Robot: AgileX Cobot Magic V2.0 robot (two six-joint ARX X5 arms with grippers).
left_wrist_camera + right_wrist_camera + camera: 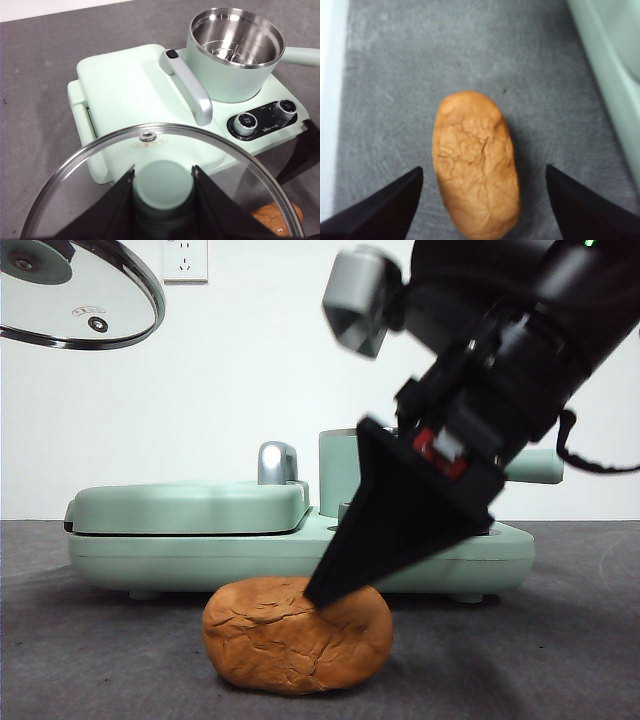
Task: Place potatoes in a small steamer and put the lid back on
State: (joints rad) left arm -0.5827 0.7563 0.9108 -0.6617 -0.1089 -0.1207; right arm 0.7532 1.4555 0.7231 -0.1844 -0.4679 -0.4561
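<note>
One potato (475, 165) only: orange-brown, cracked skin, lying on the grey table mat (90, 660) just in front of the mint-green cooker base (500, 552). One small steamer (234, 52), seated on the base at the end beside two black-and-chrome dials (246, 120); steel interior visible in the left wrist view, holding a perforated steel insert and no food. One straight side handle (302, 55) pointing away from the griddle cover. One flat rectangular griddle cover (130, 95) down over the other half of the base, with one curved silver handle (190, 90) along its edge. One lid (100, 175), clear glass with steel rim, held off the table and above the cooker; left gripper (163, 186) clamped on its mint-green knob (163, 185). In the front view, lid (75, 290) high at the upper corner. Right gripper (481, 175) spread wide, one jaw on each side of the potato, neither jaw touching it. One wall outlet (184, 260) behind.
</note>
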